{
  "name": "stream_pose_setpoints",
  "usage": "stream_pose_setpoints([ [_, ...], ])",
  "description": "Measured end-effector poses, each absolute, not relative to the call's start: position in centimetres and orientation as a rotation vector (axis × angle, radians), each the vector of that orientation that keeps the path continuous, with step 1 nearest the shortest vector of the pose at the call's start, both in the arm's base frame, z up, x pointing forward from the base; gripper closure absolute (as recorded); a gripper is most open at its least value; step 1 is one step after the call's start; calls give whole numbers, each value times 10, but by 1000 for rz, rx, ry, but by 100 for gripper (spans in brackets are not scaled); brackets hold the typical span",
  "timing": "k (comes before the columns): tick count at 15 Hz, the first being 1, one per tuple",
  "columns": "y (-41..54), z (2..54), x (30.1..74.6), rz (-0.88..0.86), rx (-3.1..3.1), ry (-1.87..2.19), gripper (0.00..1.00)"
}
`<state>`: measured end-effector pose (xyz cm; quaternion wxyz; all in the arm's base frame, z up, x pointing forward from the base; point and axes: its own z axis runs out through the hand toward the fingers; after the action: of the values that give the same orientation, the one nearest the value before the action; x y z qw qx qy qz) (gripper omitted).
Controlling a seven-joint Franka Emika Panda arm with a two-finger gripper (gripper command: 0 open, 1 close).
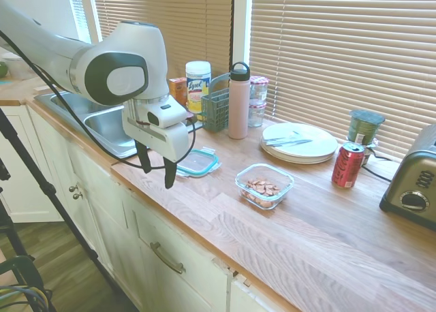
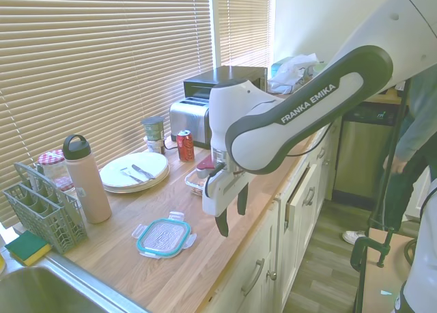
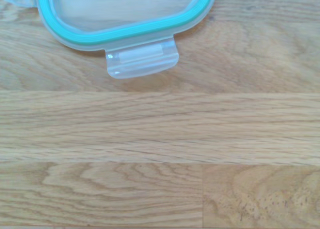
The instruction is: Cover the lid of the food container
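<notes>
The fingers (image 1: 155, 171) hang spread apart and empty above the wooden table (image 1: 286, 237), left of centre in the first exterior view, pointing down near the table's front edge. The lid (image 1: 198, 163), clear with a teal rim, lies flat on the table just behind and to the right of them, not touched by either finger. In the second exterior view the lid (image 2: 162, 236) sits in the lower middle of the frame, with the fingers (image 2: 232, 212) hovering to its right. The wrist view shows one corner of the lid (image 3: 125, 19) and a snap tab at the top of the frame, the rest being bare wood.

The food container (image 1: 264, 185) stands open at the centre of the first exterior view, well apart from the lid, with brown nuts inside. Behind it lies a white plate (image 1: 300, 143) with cutlery, and to the right a red can (image 1: 348, 165). A pink bottle (image 1: 238, 102) stands upright beside a green caddy (image 1: 216, 105) at the upper middle.
</notes>
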<state>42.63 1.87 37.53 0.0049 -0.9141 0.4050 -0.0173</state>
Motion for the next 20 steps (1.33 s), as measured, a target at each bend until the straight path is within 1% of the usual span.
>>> stream_pose_setpoints([
  [5, 22, 376, 428, -56, -2868, 1259, 0],
  [11, 77, 392, 446, -138, -2927, 1277, 0],
  [14, 108, 396, 463, -210, -2972, 1305, 0],
  [20, 167, 397, 514, -317, -3046, 1352, 0],
])
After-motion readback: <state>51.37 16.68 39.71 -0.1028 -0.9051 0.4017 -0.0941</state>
